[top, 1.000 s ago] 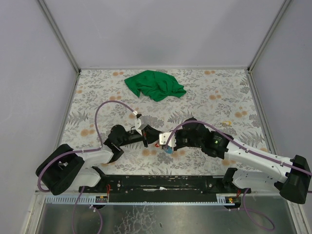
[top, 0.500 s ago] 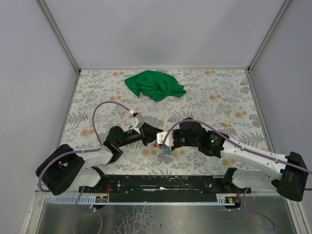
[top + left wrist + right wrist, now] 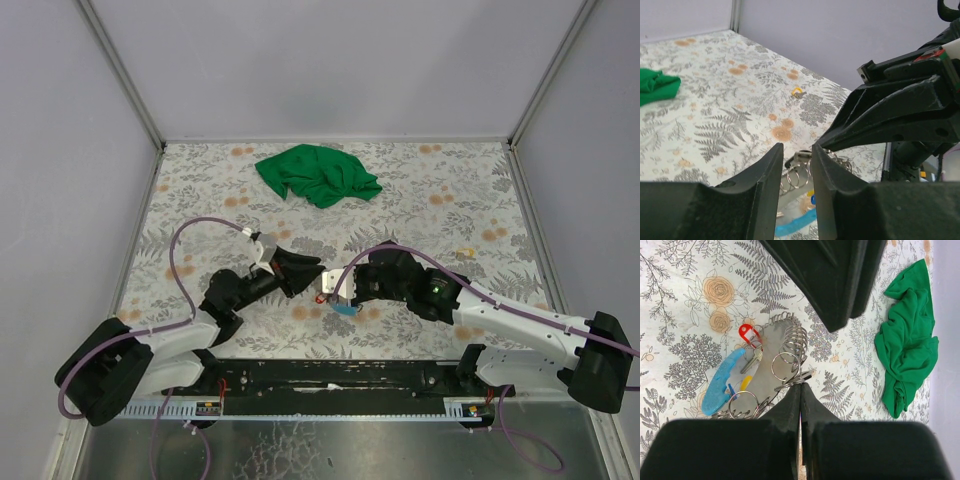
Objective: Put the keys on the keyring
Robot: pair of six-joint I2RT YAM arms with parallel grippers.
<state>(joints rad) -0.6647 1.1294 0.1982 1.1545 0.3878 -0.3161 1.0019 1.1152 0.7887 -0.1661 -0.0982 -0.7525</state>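
In the right wrist view, the keyring (image 3: 795,342) is a chain of thin metal rings hanging above the flowered table. My right gripper (image 3: 800,386) is shut on its near end. One of the keys, with a red tag (image 3: 748,333), hangs just left of the rings, and a light blue tag (image 3: 720,382) hangs below it. My left gripper (image 3: 796,147) stands a little open with nothing between its fingers. The rings (image 3: 799,156) hang just beyond its tips. In the top view, the left gripper (image 3: 312,268) and right gripper (image 3: 335,290) meet tip to tip over the red tag (image 3: 322,297).
A crumpled green cloth (image 3: 318,175) lies at the back of the table. A tiny yellow item (image 3: 463,253) sits behind the right arm. Grey walls close in the table on three sides.
The left gripper's jaws have parted from shut to slightly open, and the left arm has swung its elbow leftward. The right gripper keeps hold of the keyring, having edged slightly left.
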